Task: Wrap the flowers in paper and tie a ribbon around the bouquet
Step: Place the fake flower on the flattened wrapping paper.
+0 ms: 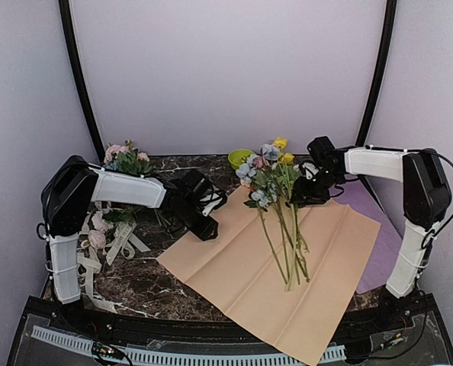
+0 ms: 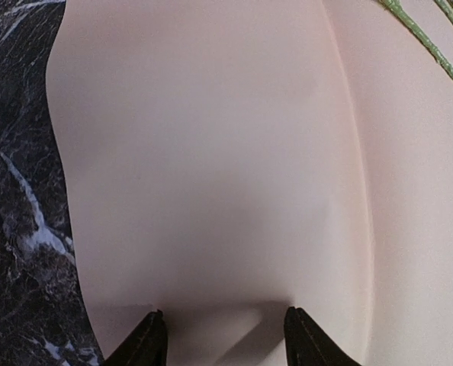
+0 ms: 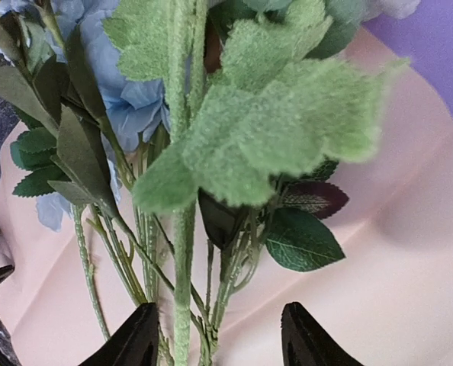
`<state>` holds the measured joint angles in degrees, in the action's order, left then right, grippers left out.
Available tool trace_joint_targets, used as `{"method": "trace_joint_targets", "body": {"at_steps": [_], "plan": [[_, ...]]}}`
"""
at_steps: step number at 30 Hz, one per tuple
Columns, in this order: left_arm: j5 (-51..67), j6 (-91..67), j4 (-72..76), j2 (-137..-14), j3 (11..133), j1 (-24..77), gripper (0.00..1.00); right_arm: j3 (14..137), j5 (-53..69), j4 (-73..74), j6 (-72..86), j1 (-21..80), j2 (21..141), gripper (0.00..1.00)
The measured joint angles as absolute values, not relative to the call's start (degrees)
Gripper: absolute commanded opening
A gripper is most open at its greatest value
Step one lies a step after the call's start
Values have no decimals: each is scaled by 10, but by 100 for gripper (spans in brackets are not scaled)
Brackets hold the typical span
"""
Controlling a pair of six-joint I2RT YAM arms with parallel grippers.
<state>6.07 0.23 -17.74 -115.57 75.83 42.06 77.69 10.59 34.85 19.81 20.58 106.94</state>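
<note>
Judging by how things lie, I am at the very start of this job. The peach paper (image 1: 234, 282) is spread flat and cornerwise on the dark marble surface (image 1: 135, 286), and the flowers (image 1: 266, 174) lie across it, heads toward the far edge and stems pointing back at me. That laying-out looks done. Nothing is folded or rolled yet, no green sheet shows anywhere, and no cone has been formed. The ribbon (image 1: 123, 242) sits in a loose heap well to the left by my left arm, untouched and apart from the paper, so wrapping and tying are both left to do. My right pincer (image 3: 219, 339) is at the leafy upper part of the stems with its jaws apart; the stems run between them, but I judge they are not clamped. My left pincer (image 2: 223, 335) is open too, low over the paper near its left edge, and holds nothing. A purple sheet (image 1: 375, 229) lies under the paper's right side. As for writing, I see no brand or label, and any print on the ribbon is too small to read.
</note>
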Motion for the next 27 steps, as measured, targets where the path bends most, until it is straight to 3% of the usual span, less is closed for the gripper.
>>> {"method": "trace_joint_targets", "body": {"at_steps": [9, 17, 21, 27], "plan": [[-9, 25, -202, -1188, 807, 430, 54, 751, 23, 386, 197, 206, 954, 59], [-62, 29, -199, -1204, 834, 414, 54, 672, 27, 406, 201, 208, 931, 51], [-73, 35, -195, -1207, 839, 405, 64, 671, 36, 416, 193, 240, 931, 50], [-59, 74, -127, -1169, 776, 409, 69, 671, 54, 428, 196, 295, 931, 45]]}}
